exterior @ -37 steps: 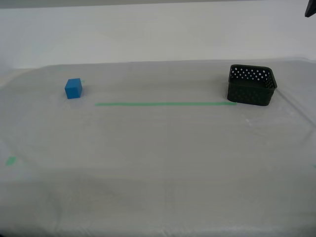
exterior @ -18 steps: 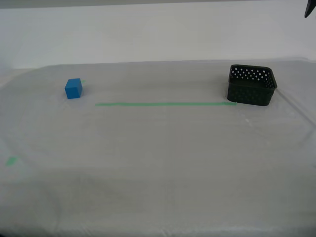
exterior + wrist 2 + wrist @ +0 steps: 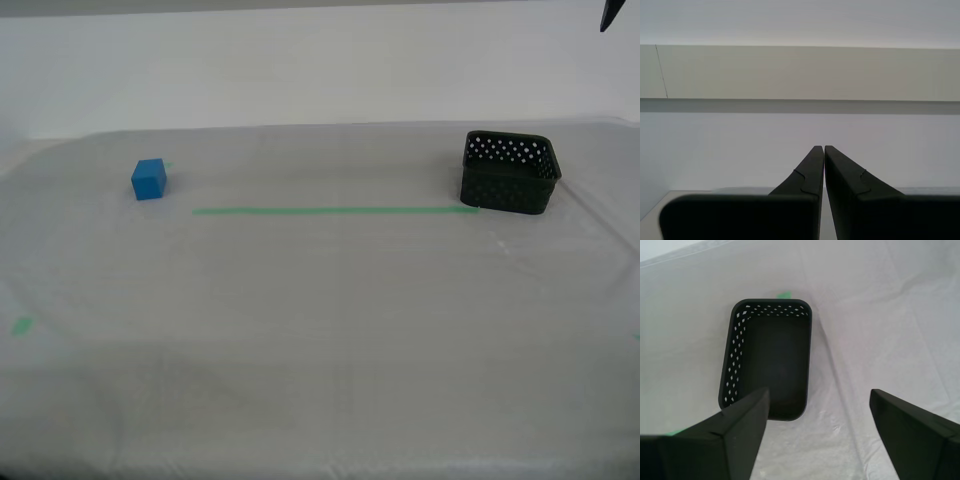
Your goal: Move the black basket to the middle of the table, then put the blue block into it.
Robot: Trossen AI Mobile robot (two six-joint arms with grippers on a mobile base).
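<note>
One target: black basket (image 3: 767,362), likely light, stiff plastic w/ perforated walls; grip rim near 3 o'clock. My first gripper (image 3: 817,407) spread wide above it; my second gripper (image 3: 821,150) closed, empty.

A plain pale wall (image 3: 300,70) runs behind the bench, evenly lit with soft, shadowless light. In the second wrist view the wall (image 3: 800,75) shows a beige horizontal band above a narrow dark ledge (image 3: 800,106), with whiter surface above and below.
</note>
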